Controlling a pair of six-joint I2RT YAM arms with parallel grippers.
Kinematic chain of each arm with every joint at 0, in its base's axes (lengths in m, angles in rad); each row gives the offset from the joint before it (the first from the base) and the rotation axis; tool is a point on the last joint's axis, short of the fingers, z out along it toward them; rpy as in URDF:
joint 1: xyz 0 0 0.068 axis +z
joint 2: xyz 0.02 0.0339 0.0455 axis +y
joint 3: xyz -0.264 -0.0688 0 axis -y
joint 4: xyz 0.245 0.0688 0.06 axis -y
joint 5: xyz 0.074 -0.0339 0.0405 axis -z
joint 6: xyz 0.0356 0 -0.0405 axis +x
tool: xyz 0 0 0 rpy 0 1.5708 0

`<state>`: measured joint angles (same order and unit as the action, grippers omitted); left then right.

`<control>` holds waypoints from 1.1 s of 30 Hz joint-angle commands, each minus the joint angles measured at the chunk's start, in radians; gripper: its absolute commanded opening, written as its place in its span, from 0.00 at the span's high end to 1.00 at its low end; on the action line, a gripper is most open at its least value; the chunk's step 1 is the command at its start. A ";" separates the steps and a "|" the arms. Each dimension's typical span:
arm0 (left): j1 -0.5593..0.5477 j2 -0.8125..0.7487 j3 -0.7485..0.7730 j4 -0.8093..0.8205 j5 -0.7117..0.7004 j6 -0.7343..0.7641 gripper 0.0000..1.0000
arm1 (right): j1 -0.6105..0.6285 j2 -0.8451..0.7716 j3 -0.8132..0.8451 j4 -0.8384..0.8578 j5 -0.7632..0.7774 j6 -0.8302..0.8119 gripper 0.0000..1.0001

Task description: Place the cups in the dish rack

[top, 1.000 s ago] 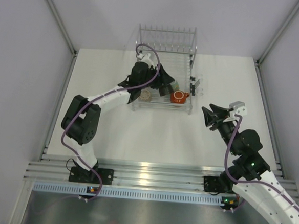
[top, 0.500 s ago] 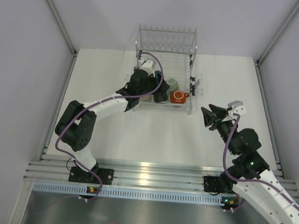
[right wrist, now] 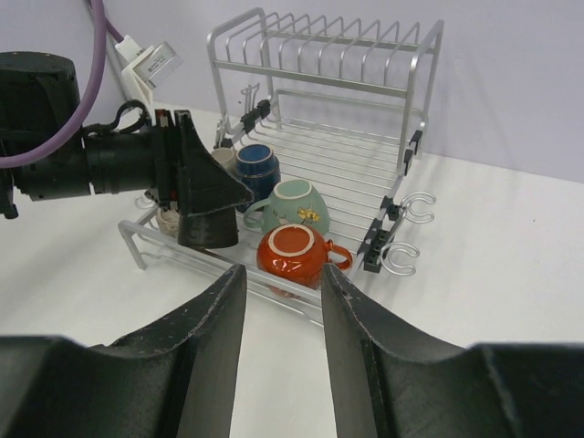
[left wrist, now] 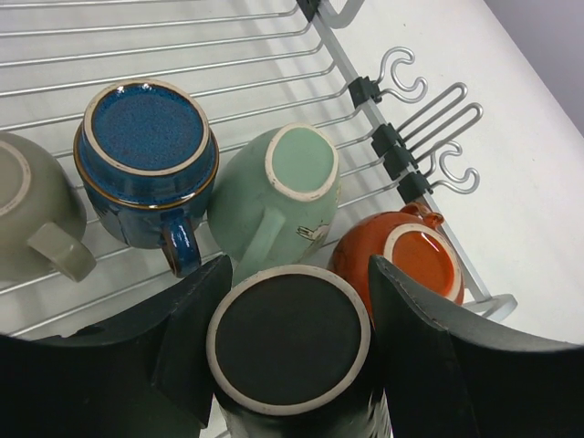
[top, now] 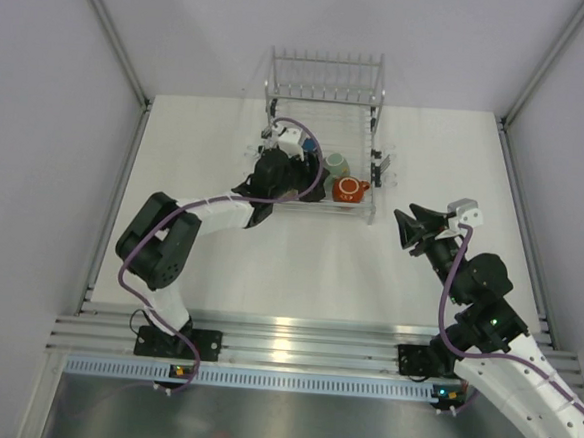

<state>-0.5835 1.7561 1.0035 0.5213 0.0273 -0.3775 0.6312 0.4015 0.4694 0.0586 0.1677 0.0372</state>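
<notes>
Between the fingers of the left claw [left wrist: 298,292] sits the black cup [left wrist: 290,351], upside down with its base toward the wrist camera and both fingers against its sides, so the claw is gripping it. Over the last second this arm has drawn back from above the middle of the dish rack [top: 327,71] toward the rack's near-left corner, carrying the cup along. Just ahead of the claw the mint-green cup [left wrist: 278,196] rests tilted on the wires. The dark blue cup [left wrist: 146,151] stands inverted ahead and to the left, with a beige cup [left wrist: 27,219] further left, and the orange-brown cup [left wrist: 406,260] sits just beside the right finger. I judge the black cup is about to be set into the gap nearest the claw, leaving only the release; the tight fit beside the orange-brown cup could cause a knock. Well off to the right, over the bench [top: 427,148], the right claw [right wrist: 283,274] has not shifted, its jaws apart and empty
</notes>
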 commanded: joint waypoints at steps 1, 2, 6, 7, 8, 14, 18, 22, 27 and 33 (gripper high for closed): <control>-0.006 0.020 -0.005 0.155 -0.017 0.041 1.00 | 0.012 0.000 0.006 0.015 0.012 0.000 0.61; -0.006 0.025 -0.008 0.172 -0.017 0.046 1.00 | 0.012 -0.001 0.006 0.015 0.013 0.001 0.61; -0.009 0.052 -0.003 0.193 -0.061 0.081 1.00 | 0.012 0.000 0.005 0.014 0.015 -0.002 0.61; -0.007 0.060 -0.003 0.200 -0.063 0.087 1.00 | 0.012 -0.001 0.003 0.015 0.016 0.001 0.61; -0.007 0.063 -0.005 0.210 -0.070 0.094 1.00 | 0.013 -0.004 0.003 0.015 0.015 0.001 0.61; -0.010 0.095 -0.002 0.259 -0.092 0.130 1.00 | 0.012 -0.003 -0.002 0.021 0.016 0.000 0.60; -0.030 0.123 -0.037 0.353 -0.138 0.196 1.00 | 0.012 0.002 -0.003 0.027 0.015 0.001 0.60; -0.059 0.160 -0.036 0.416 -0.168 0.238 1.00 | 0.013 0.005 -0.009 0.030 0.013 0.001 0.60; -0.104 0.175 -0.066 0.460 -0.234 0.296 1.00 | 0.012 0.016 -0.012 0.041 0.015 -0.002 0.59; -0.157 0.190 -0.114 0.519 -0.352 0.362 1.00 | 0.013 0.039 -0.017 0.052 0.003 -0.002 0.59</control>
<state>-0.7174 1.9316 0.9184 0.9310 -0.2508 -0.0635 0.6312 0.4301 0.4515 0.0662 0.1715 0.0368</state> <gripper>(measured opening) 0.646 0.413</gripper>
